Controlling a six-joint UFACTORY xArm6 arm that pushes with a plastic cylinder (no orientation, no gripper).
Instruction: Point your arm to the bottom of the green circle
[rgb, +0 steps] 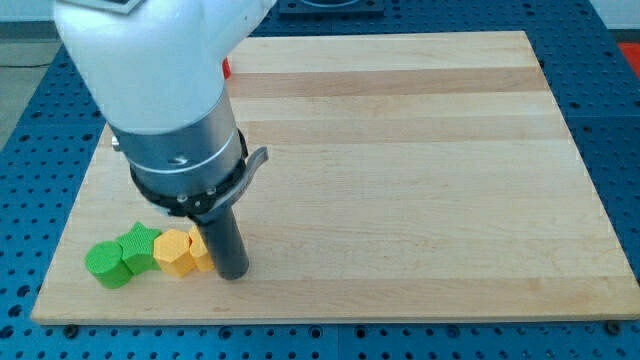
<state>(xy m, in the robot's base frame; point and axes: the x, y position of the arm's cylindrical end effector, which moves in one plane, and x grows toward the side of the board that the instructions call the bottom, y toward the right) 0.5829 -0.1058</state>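
The green circle (106, 263) lies near the board's bottom-left corner. A green star (138, 246) touches its right side. A yellow hexagon (175, 253) sits right of the star, and another yellow block (200, 250) lies behind the rod, its shape partly hidden. My tip (232, 273) rests on the board just right of the yellow blocks, well to the right of the green circle. A small piece of a red block (227, 69) shows beside the arm near the view's top.
The wooden board (420, 170) lies on a blue perforated table (620, 120). The large white and grey arm body (170, 90) covers the board's upper left part.
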